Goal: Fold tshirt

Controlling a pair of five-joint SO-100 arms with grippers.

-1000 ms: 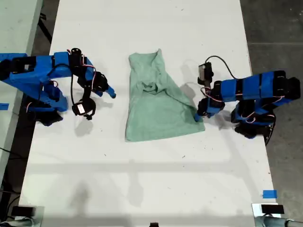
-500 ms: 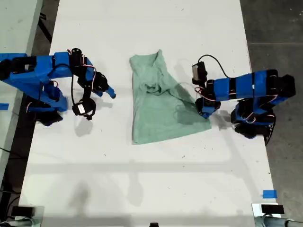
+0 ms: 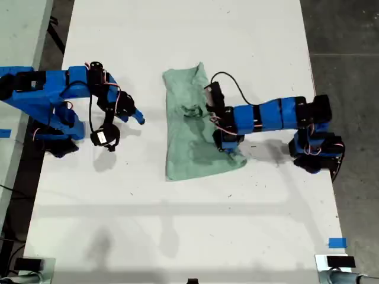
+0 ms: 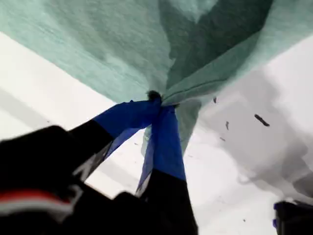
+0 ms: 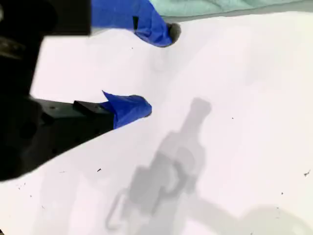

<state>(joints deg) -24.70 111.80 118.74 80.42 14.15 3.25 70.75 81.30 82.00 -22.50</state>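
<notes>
Although the tshirt (image 3: pixel 192 133) lies mostly flat near the middle of the white table (image 3: pixel 177 225), it is only partly folded: its long axis runs from the far edge of the exterior view toward the near edge, with the narrower bunched end farthest away, and the edge on the exterior view's right is lifted and drawn inward over the body of the cloth. The first gripper (image 3: pixel 224 142), reaching in from the exterior view's right, sits directly over that raised edge; the first wrist view shows its blue jaws pressed together with a pinch of the mint fabric (image 4: pixel 205 73) gathered between the tips (image 4: pixel 157 100), so it is clamped on the tshirt. The cloth fans out from that pinch, taut enough to form ridges. The second gripper (image 3: pixel 127 113) hangs over bare table on the exterior view's left, well apart from the garment; the second wrist view shows its jaws (image 5: pixel 146 68) spread with nothing between them, and only a strip of the tshirt at the far margin. Judged from this layout, the fold depends on carrying the held edge across the short axis toward the exterior view's left, and the first gripper is the nearer and only engaged tool. A likely risk is that the whole garment slides rather than folding, since nothing pins the opposite edge.
</notes>
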